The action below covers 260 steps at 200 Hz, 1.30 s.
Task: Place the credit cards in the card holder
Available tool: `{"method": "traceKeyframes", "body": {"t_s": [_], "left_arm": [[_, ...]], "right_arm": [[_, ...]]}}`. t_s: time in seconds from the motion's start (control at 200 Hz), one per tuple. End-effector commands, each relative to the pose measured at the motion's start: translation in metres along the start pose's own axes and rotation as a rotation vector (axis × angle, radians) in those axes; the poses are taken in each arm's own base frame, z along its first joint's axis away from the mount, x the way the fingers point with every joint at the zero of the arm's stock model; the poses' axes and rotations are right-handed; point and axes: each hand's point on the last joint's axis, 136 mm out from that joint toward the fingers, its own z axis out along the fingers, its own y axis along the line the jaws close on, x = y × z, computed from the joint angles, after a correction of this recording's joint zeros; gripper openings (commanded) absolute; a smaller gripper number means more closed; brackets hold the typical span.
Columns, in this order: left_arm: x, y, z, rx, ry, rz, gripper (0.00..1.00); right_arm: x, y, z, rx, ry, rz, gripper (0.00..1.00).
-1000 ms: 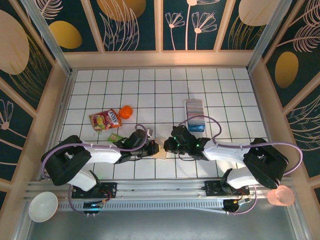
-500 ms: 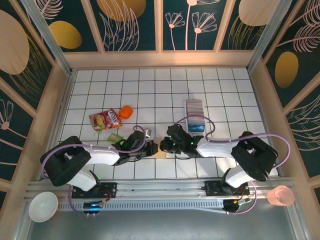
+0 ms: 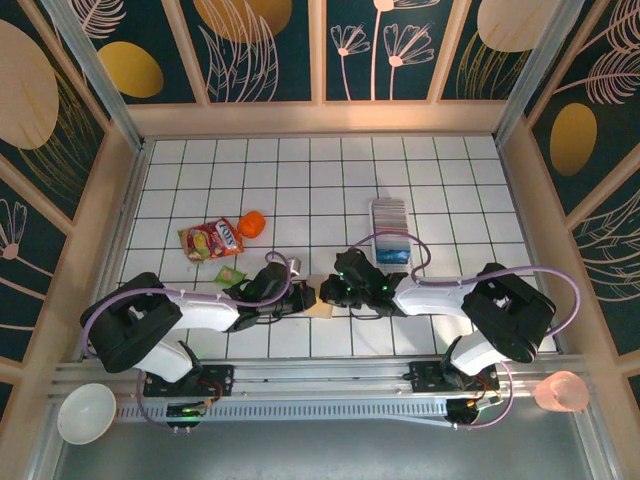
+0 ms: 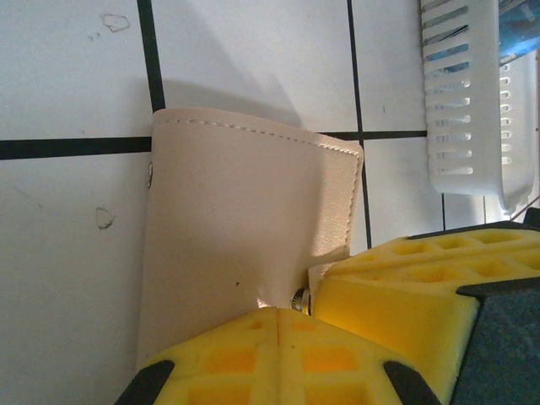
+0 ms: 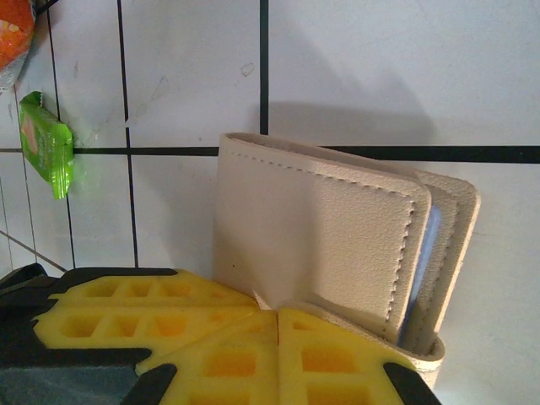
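The beige card holder (image 3: 322, 308) lies on the tiles near the front edge, between my two grippers. Close up, the card holder (image 4: 245, 219) is folded, and its layered flaps with a blue lining show along the edge of the card holder (image 5: 337, 228). My left gripper (image 3: 306, 297) and right gripper (image 3: 335, 292) meet tip to tip over its middle. The left gripper (image 4: 278, 314) and the right gripper (image 5: 278, 316) both have their yellow pads pressed together on a small pucker of the leather. The credit cards (image 3: 389, 215) sit overlapped in a white tray behind the right gripper.
The slotted white tray (image 4: 468, 101) stands just past the holder. A snack pouch (image 3: 211, 240), an orange object (image 3: 252, 224) and a small green packet (image 5: 46, 143) lie to the left. A white bowl (image 3: 85, 412) and a pink cup (image 3: 562, 391) sit beyond the front rail.
The right arm has swung left, bringing its gripper closer against the left one at the card holder. The left arm has barely moved.
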Motion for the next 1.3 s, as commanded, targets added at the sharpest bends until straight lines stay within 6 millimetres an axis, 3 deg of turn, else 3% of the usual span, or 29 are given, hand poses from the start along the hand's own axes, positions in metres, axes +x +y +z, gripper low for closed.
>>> {"method": "traceKeyframes", "body": {"t_s": [0.0,0.26,0.515,0.631,0.706,0.816,0.901,1.021,1.081,1.101,1.116,1.126,1.206,1.296], "left_arm": [[0.013,0.033,-0.002,-0.097,0.013,-0.052,0.0],[0.003,0.022,-0.01,-0.011,-0.052,-0.15,0.0],[-0.007,0.013,-0.025,0.062,-0.114,-0.209,0.0],[-0.013,0.019,-0.036,0.039,-0.161,-0.217,0.0],[-0.021,0.024,-0.046,-0.006,-0.21,-0.188,0.0],[-0.041,0.028,-0.07,-0.099,-0.311,-0.124,0.0],[-0.064,0.024,-0.099,-0.156,-0.424,-0.07,0.14],[-0.102,0.02,-0.149,-0.214,-0.61,-0.021,0.42],[-0.122,0.019,-0.178,-0.238,-0.711,-0.006,0.64],[-0.128,0.017,-0.188,-0.249,-0.749,0.012,0.77],[-0.133,0.015,-0.195,-0.256,-0.777,0.02,0.94],[-0.136,0.015,-0.2,-0.265,-0.795,0.027,0.98],[-0.158,0.007,-0.235,-0.325,-0.921,0.081,0.99],[-0.181,0.009,-0.265,-0.465,-1.03,0.132,0.99]], "right_arm": [[0.031,-0.029,0.005,0.079,0.101,0.013,0.0],[0.052,-0.064,0.003,0.266,0.167,-0.057,0.0],[0.064,-0.082,0.012,0.355,0.205,-0.076,0.0],[0.064,-0.091,0.01,0.41,0.201,-0.081,0.0],[0.056,-0.083,0.007,0.408,0.162,-0.099,0.0],[0.031,-0.043,0.002,0.292,0.061,-0.132,0.0],[0.003,-0.006,-0.006,0.199,-0.038,-0.162,0.27],[-0.029,0.04,-0.02,0.059,-0.13,-0.201,0.44],[-0.043,0.055,-0.032,0.009,-0.175,-0.224,0.56],[-0.049,0.06,-0.037,-0.004,-0.194,-0.235,0.57],[-0.053,0.063,-0.04,-0.011,-0.21,-0.242,0.57],[-0.056,0.065,-0.043,-0.017,-0.221,-0.249,0.58],[-0.089,0.076,-0.072,-0.051,-0.332,-0.295,0.59],[-0.137,0.069,-0.116,-0.033,-0.499,-0.35,0.57]]}}
